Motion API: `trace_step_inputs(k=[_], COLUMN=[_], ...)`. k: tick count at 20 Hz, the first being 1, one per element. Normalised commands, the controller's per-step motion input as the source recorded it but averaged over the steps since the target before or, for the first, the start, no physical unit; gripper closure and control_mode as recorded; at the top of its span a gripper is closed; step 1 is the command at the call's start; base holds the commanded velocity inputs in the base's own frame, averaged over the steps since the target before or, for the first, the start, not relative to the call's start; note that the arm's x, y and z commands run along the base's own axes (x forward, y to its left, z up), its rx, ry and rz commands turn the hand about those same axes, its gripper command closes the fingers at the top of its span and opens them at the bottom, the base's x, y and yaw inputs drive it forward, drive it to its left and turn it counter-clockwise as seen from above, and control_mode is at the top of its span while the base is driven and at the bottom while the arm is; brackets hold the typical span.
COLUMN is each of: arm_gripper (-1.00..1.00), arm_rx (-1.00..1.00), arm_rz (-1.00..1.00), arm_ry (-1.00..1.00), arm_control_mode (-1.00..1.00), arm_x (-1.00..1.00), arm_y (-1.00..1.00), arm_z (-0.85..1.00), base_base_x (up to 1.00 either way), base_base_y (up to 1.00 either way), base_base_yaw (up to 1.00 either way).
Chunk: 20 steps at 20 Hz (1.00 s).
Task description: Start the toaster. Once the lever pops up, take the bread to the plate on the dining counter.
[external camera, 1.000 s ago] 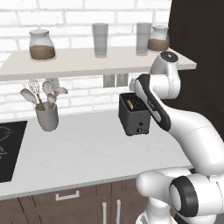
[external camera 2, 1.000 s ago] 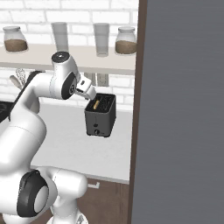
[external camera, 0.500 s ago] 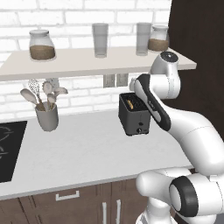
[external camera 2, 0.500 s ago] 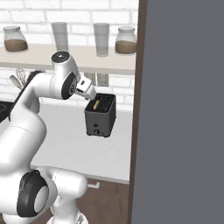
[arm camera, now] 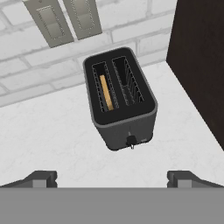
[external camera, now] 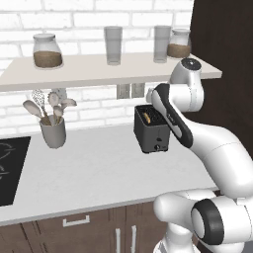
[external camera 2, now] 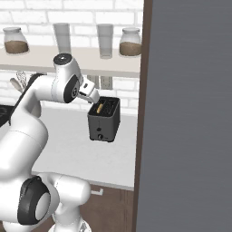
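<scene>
On the white tabletop [external camera: 99, 173], near its back right corner, stands the toaster [external camera: 151, 129] — the bread [arm camera: 106, 92] sits low in one slot. A dark wall panel [arm camera: 201, 65] borders the right edge; the tabletop's front lies bare. The end effector [arm camera: 112, 178] hovers above the toaster, fingers spread wide, gripping nothing.

A small boxy black two-slot toaster [arm camera: 121, 98] stands on a smooth white worktop [arm camera: 48, 131], with a thin golden-crusted slice of bread [arm camera: 105, 92] sunk in its left slot. Far behind, two grey wall plates [arm camera: 65, 19] sit on white brick. The two dark fingertips [arm camera: 40, 179] stand wide apart, holding nothing.
</scene>
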Motion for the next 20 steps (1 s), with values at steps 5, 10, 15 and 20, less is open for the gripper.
trace_step_inputs(k=[5,10,15,20], arm_gripper=[-1.0,-1.0,-1.0,-1.0], arm_rx=[0.0,0.0,0.0,0.0], arm_rz=[0.0,0.0,0.0,0.0], arm_ry=[0.0,0.0,0.0,0.0], arm_control_mode=[-1.0,-1.0,-1.0,-1.0], arm_x=[0.0,0.0,0.0,0.0], arm_y=[0.0,0.0,0.0,0.0], arm_z=[0.0,0.0,0.0,0.0], base_base_x=[0.0,0.0,0.0,0.0], base_base_y=[0.0,0.0,0.0,0.0], base_base_yaw=[0.0,0.0,0.0,0.0])
